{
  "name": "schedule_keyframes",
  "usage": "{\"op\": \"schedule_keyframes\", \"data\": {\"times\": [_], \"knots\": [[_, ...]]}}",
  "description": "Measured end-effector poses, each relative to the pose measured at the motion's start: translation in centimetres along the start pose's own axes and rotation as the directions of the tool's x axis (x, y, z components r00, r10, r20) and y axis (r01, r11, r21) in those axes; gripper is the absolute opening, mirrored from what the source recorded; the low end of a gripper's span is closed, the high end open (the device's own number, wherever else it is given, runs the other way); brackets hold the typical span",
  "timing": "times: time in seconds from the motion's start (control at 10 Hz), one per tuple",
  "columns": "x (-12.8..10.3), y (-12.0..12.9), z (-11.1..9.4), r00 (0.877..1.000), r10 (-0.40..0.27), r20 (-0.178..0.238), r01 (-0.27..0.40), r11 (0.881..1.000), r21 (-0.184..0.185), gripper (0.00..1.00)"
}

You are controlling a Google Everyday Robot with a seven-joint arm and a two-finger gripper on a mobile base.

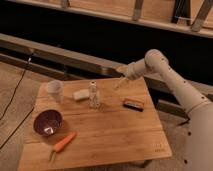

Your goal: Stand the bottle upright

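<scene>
One bottle (93,95) stands upright, job seemingly done, so the gripper (118,84) hovers apart over the table's (115,137) far edge, apparently empty, wide open.

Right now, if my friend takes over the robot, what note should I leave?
Gripper: in the air near the back edge of the table, right of the bottle, not touching it.
Bottle: standing upright on the table, next to the pale block, with the cup further left.
Done: the bottle looks upright.
Left: probably nothing; just stay clear of it.
</scene>
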Motion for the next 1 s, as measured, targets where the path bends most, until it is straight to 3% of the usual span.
{"op": "schedule_keyframes", "data": {"times": [0.2,0.3,1.0], "knots": [[0.9,0.1,-1.4,0.995,0.03,-0.095,-0.024,0.998,0.065,0.8],[1.4,0.1,-2.0,0.992,0.042,-0.122,-0.031,0.996,0.089,0.8],[1.3,0.1,-2.0,0.991,0.041,-0.126,-0.03,0.995,0.091,0.8]]}}
